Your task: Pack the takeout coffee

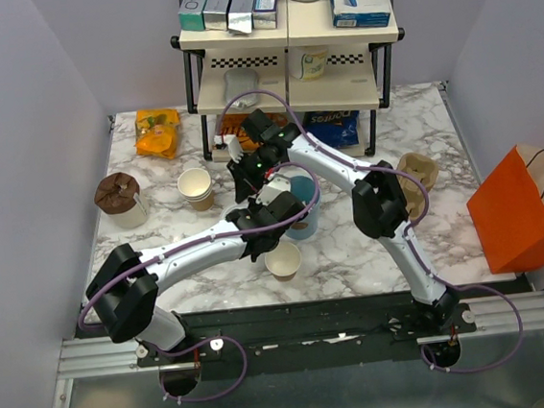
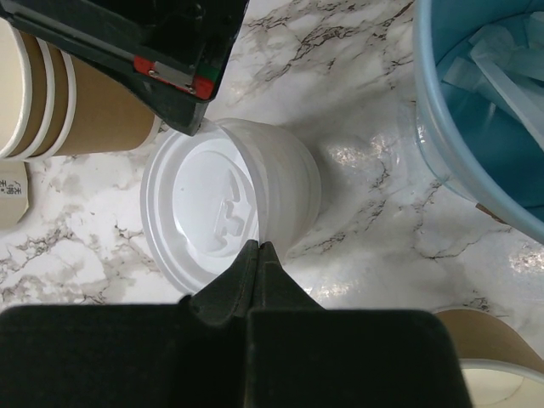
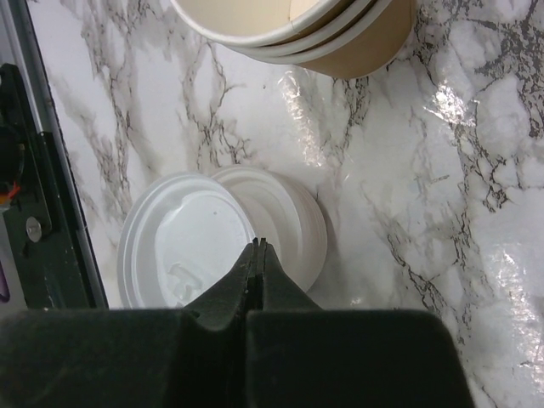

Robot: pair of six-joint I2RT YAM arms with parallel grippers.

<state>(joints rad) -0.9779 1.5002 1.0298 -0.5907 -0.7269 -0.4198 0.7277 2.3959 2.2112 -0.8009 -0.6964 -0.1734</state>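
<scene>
A stack of white plastic lids (image 2: 223,204) sits on the marble between both grippers. My right gripper (image 3: 262,243) is shut with its tips pinching the near rim of the top lid (image 3: 183,242). It also shows as the black and red body (image 2: 170,68) at the stack's far side. My left gripper (image 2: 257,246) is shut, with its tips resting at the stack's opposite rim. I cannot tell whether anything is pinched there. The small tan kraft cup of the takeout coffee (image 1: 282,259) stands open-topped just in front of the arms. In the top view the arms hide the lids.
A tall light-blue cup with white packets (image 2: 489,102) stands right beside the lids. A stack of kraft cups (image 1: 196,187) is to the left, and a brown-lidded cup (image 1: 117,200) farther left. A cup carrier (image 1: 421,172) and an orange paper bag (image 1: 527,203) are on the right. A shelf unit (image 1: 292,62) stands behind.
</scene>
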